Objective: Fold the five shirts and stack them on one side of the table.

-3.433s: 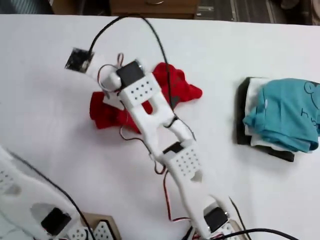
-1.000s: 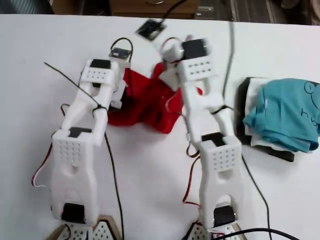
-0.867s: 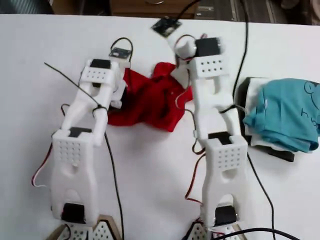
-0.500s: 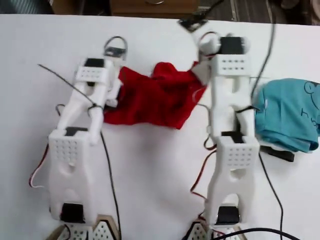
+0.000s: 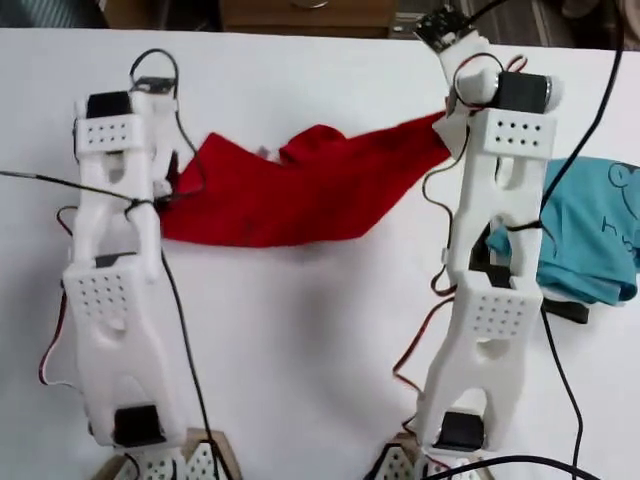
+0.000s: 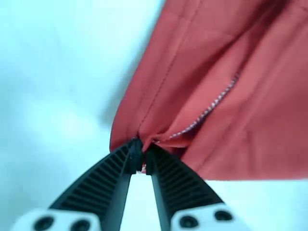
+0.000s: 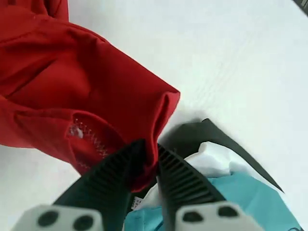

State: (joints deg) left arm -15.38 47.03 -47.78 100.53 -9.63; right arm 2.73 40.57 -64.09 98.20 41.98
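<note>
Your left pincer is clamped shut on one end of the red shirt, and your right pincer grips the other end. The shirt stretches out between them across the white surface. Just beside the right pincer, on the side away from the left one, sits the stack of folded shirts, teal on top.

The shirt stretches between left claw and right claw, the stack just right of it.
</note>
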